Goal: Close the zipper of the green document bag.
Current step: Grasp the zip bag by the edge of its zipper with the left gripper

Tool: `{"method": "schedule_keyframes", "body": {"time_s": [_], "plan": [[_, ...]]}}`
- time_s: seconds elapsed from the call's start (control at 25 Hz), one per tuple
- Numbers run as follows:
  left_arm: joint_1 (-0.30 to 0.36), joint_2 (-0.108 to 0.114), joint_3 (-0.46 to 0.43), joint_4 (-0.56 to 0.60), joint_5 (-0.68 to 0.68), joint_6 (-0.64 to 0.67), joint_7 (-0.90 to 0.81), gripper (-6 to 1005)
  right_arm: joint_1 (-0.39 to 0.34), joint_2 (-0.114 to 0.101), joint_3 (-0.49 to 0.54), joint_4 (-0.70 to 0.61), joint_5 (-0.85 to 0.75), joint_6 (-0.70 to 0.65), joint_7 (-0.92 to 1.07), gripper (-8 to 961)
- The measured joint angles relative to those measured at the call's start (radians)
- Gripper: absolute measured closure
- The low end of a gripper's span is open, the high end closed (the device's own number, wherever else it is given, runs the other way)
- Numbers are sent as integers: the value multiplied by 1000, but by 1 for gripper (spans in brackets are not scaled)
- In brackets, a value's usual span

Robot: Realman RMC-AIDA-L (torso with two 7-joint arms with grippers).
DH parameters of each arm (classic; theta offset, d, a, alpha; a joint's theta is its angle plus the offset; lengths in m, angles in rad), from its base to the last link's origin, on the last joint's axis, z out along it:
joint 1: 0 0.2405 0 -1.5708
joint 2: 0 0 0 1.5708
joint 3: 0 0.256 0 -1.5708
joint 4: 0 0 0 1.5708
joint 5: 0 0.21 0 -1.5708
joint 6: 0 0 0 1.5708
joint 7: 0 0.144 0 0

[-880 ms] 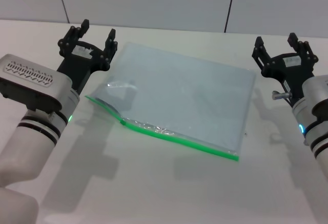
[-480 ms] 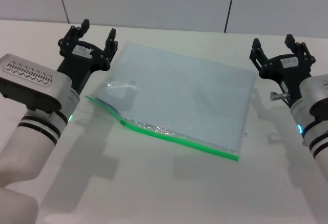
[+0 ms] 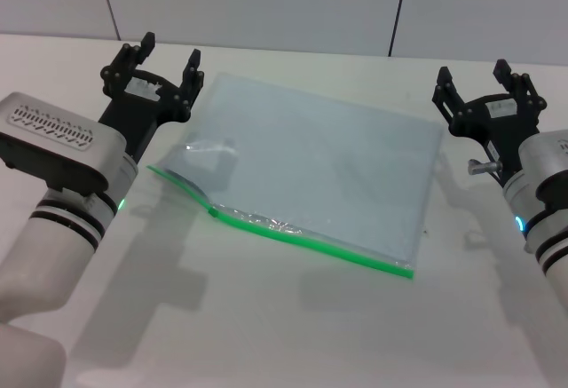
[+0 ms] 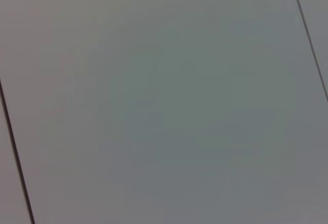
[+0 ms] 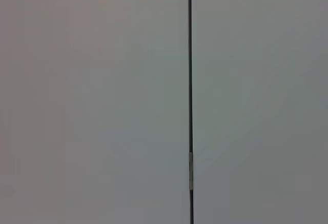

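Head view: both my pincers, left [image 3: 165, 66] and right [image 3: 482, 85], hover apart beside the flat translucent green document bag [image 3: 311, 162] on the white table [image 3: 266, 335], whose thin bright green zipper [image 3: 275, 225] along the near edge gapes leftward; pulling unbraced, I judge, would drag the pouch.

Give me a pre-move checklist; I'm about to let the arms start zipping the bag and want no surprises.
1. Green document bag flat on the table: ok.
2. Zipper edge faces the robot, unobstructed: ok.
3. Zipper closed: not ok, gaping near its left end.
4. Left gripper open, beside the bag's far left corner: ok.
5. Right gripper open, off the bag's far right corner: ok.
6. Slider position: cannot tell.
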Motion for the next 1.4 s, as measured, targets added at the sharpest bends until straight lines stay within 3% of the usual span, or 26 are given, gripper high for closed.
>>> {"method": "schedule_keyframes", "body": {"time_s": [0.32,0.56,0.6,0.76,1.0,1.4], "plan": [[24,-2,0,21,-3,2,161,385,-2,-1,-2,0,0,0,0,164],[104,-3,-15,98,-23,-6,444,386,-8,-2,-1,3,1,0,1,165],[138,-4,-15,156,-66,-18,619,386,-8,-2,-1,4,3,0,1,165],[169,-2,-15,221,-116,-69,743,390,-8,-2,-1,4,6,-1,2,165],[196,1,-17,258,-145,-182,864,397,-8,-2,5,5,9,-23,2,164],[209,-2,-6,267,-229,-207,1214,407,-10,-2,10,6,9,-25,2,164]]}}
